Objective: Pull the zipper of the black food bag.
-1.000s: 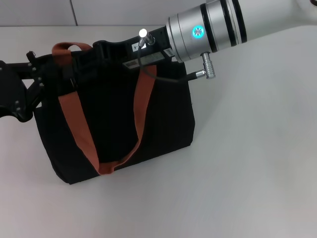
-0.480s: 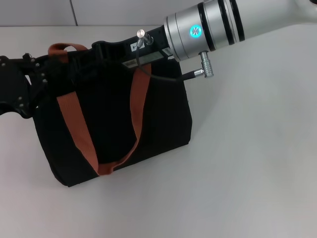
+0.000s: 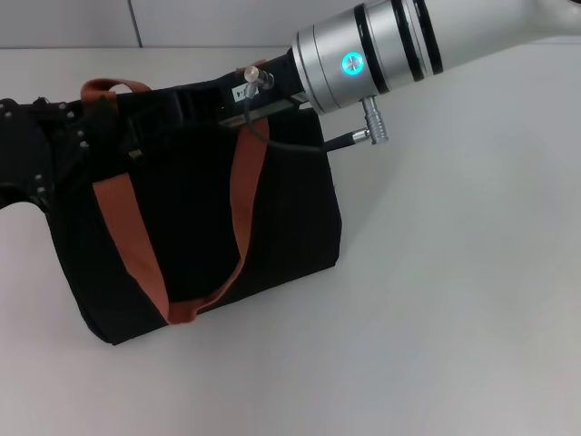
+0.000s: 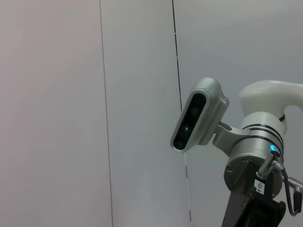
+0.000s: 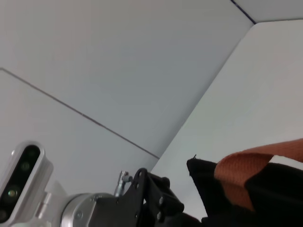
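Observation:
The black food bag (image 3: 200, 227) stands on the white table, left of centre in the head view, its rust-brown straps (image 3: 127, 245) hanging down its front. My right gripper (image 3: 186, 95) reaches in from the upper right and sits at the bag's top edge, black against the black fabric. My left gripper (image 3: 41, 159) is at the bag's left top end, against the fabric. The zipper is hidden in every view. The right wrist view shows a corner of the bag (image 5: 277, 201), a strap (image 5: 251, 165) and the left gripper (image 5: 156, 201) beyond it.
The white table (image 3: 454, 300) stretches to the right of and in front of the bag. A grey panelled wall (image 3: 73, 23) stands behind the table. The left wrist view shows only that wall and my right arm's wrist (image 4: 255, 161) with its camera.
The bag's top and the right gripper have shifted to the left. The right arm has followed along the bag's top edge, and the bag leans more to the left.

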Robot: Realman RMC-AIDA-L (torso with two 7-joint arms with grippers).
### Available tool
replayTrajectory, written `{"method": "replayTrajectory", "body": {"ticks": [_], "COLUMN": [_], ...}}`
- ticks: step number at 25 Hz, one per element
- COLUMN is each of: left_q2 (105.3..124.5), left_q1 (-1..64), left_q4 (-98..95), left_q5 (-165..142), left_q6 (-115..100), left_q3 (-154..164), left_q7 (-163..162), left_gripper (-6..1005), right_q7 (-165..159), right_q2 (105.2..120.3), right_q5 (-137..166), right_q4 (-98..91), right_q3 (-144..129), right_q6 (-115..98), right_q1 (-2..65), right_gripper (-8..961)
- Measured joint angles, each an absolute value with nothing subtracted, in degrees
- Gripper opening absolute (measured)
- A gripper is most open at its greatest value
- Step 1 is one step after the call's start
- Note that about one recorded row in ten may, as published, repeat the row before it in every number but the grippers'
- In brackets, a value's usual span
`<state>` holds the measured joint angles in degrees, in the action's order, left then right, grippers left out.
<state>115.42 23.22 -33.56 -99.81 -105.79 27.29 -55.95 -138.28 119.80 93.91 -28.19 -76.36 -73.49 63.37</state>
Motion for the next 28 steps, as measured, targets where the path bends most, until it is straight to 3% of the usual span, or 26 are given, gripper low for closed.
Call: {"method": "replayTrajectory", "body": {"ticks": [15, 21, 26, 28], "left_q2": [115.42, 115.52, 115.56, 115.55], "left_q1": [23.3, 22.8, 22.5, 22.3], "left_q4": [-33.6, -33.6, -33.6, -33.6], "left_q5": [-99.8, -99.7, -99.7, -99.7], "left_q6": [-106.0, -106.0, -106.1, -106.1], "left_q3": [27.2, 26.3, 25.8, 25.8], "left_q7": [-56.4, -56.4, -56.4, -56.4], "left_gripper": [89, 91, 93, 94], "right_q7": [-135.8, -135.8, -135.8, -135.8], "right_q2": [119.85, 119.97, 119.97, 119.97], "right_q5": [93.5, 93.5, 93.5, 93.7], "right_q4": [-29.7, -30.6, -31.4, -31.9], "right_q3": [-78.1, -78.3, -78.2, -78.2], "right_q6": [-73.6, -74.0, -74.0, -74.0], "right_q1": [63.2, 62.2, 61.4, 61.1], "right_gripper": [361, 305, 92, 55]}}
